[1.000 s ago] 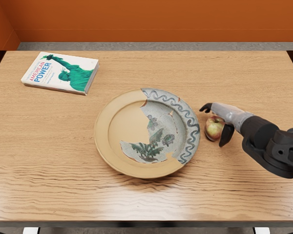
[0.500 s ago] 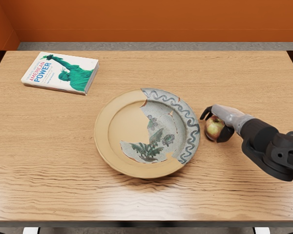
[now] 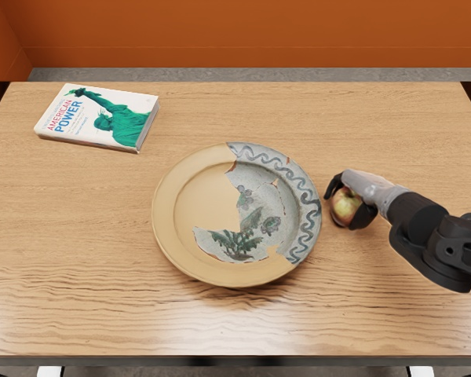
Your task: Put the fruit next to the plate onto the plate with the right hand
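Head view: the right hand (image 3: 359,194) has its fingers wrapped around the apple (image 3: 343,208), which sits just beside the plate (image 3: 163,210) at its right rim (not on it). A book (image 3: 98,116) lies well apart on the table (image 3: 78,259).

Place: home-style dining spot, staged as a robot test scene; sim render, not a real rm.
Tabletop (image 3: 377,126): here we go, wide light wood-grain top, dining/desk type.
Plate (image 3: 166,206): big ceramic dish, tan w/ blue wavy border & green plant motif. Household crockery.
Apple (image 3: 344,207): red-yellow fruit just right of the plate, so food's around; eating area.
Book (image 3: 98,116): paperback "American Power", green statue cover, far-left corner. Living-rm feel.
Wall (image 3: 243,31): flat orange panels at back & left, booth-like.
Floor (image 3: 243,75): grey strip btwn tabletop's far edge & wall.
Right robot hand (image 3: 359,196): dark arm in from right; that's the test-rig giveaway.
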Controlling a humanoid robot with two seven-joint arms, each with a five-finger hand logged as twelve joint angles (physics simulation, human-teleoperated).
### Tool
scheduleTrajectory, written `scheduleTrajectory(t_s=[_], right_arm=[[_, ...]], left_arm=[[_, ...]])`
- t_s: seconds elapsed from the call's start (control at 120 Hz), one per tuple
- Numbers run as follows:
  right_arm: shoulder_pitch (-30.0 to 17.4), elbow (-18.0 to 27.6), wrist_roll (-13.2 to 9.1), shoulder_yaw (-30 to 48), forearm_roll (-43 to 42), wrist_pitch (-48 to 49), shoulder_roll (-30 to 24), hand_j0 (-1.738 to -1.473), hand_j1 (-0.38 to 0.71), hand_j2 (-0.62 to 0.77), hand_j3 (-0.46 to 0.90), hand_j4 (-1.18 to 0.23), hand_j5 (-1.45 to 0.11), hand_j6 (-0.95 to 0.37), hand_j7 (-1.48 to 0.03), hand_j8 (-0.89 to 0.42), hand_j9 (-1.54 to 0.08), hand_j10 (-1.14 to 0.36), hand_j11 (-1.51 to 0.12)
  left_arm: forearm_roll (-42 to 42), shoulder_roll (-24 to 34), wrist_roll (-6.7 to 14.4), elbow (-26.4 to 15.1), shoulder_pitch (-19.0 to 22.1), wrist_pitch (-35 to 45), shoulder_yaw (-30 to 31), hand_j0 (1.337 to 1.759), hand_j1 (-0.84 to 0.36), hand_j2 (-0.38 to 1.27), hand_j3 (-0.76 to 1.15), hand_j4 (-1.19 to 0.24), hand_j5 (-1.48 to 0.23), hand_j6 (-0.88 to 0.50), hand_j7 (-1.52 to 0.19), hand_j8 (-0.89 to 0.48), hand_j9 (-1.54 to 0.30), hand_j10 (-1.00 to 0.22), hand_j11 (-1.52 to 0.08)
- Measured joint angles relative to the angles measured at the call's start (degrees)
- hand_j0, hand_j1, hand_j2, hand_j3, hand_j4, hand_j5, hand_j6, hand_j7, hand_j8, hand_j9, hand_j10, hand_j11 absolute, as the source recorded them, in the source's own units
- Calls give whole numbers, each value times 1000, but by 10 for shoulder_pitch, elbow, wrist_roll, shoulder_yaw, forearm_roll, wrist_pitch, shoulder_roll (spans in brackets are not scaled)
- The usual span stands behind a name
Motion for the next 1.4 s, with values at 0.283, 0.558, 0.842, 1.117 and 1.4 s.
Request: scheduleTrajectory(t_s=[0.283,0.558,0.842,1.117,1.4], right_arm=[[1,-15,0,2,3,0,1,-1647,114,28,-1,-596,-775,-411,-771,-336,-793,-491,-798],[3,-19,0,25,9,2,-3,-1651,148,105,0,-603,-797,-399,-788,-324,-802,-479,-804],[6,-18,0,74,10,6,-5,-1653,158,115,0,-602,-805,-388,-792,-316,-803,-474,-802],[26,-11,0,99,10,6,6,-1653,167,125,0,-602,-806,-383,-793,-312,-802,-469,-801],[39,-9,0,117,11,6,67,-1655,180,219,0,-596,-811,-393,-792,-314,-808,-479,-803]], left_arm=[[0,0,0,0,0,0,0,1658,339,2,0,-9,-11,-9,-11,-9,-11,-9,-11],[0,0,0,0,0,0,0,1658,339,2,0,-9,-11,-9,-11,-9,-11,-9,-11],[0,0,0,0,0,0,0,1658,339,2,0,-9,-11,-9,-11,-9,-11,-9,-11],[0,0,0,0,0,0,0,1658,339,2,0,-9,-11,-9,-11,-9,-11,-9,-11],[0,0,0,0,0,0,0,1658,339,2,0,-9,-11,-9,-11,-9,-11,-9,-11]])
